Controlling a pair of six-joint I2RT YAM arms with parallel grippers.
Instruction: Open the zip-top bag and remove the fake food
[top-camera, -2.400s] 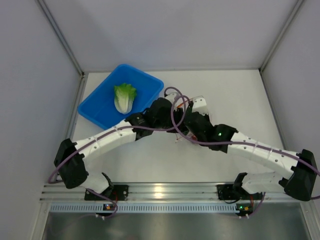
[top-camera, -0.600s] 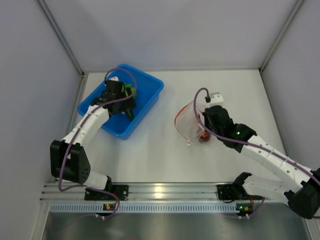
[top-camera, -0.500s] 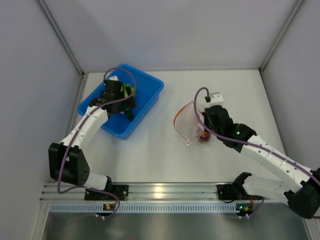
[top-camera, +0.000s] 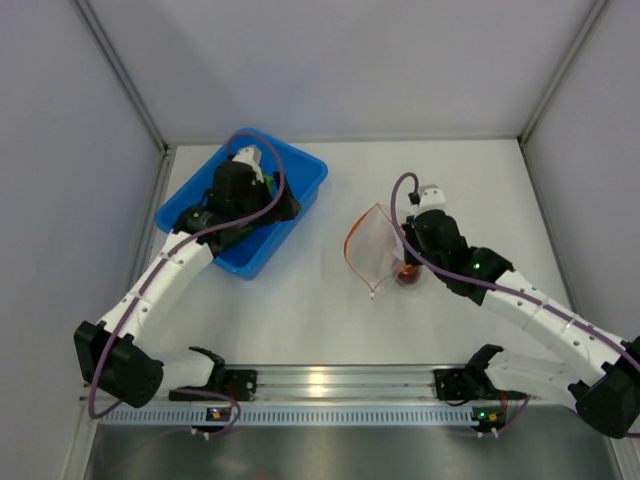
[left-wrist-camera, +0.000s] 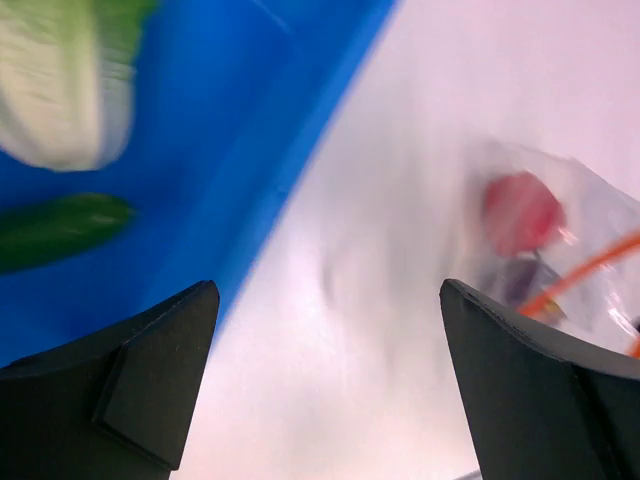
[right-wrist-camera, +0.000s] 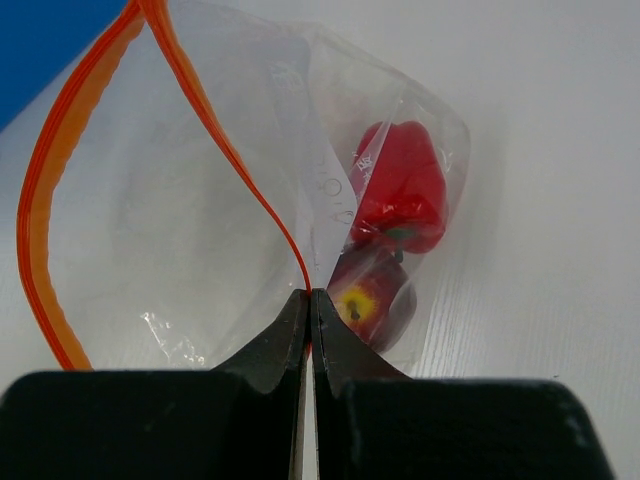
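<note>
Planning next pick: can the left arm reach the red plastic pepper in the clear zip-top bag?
Likely yes: left fingers open, empty; right fingers hold the clear zip-top bag open toward them.

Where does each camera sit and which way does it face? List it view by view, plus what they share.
Top external: above and behind the bases, looking down on the table; left arm, right arm, blue bin and zip-top bag show.
Left wrist: above the bin's edge, facing the bag across the table; open left gripper, with lettuce and cucumber in the bin off to the left.
Right wrist: low, facing into the bag; right gripper shut on its orange strip, red pepper and dark red piece inside.
Shared: all three show the bag.
</note>
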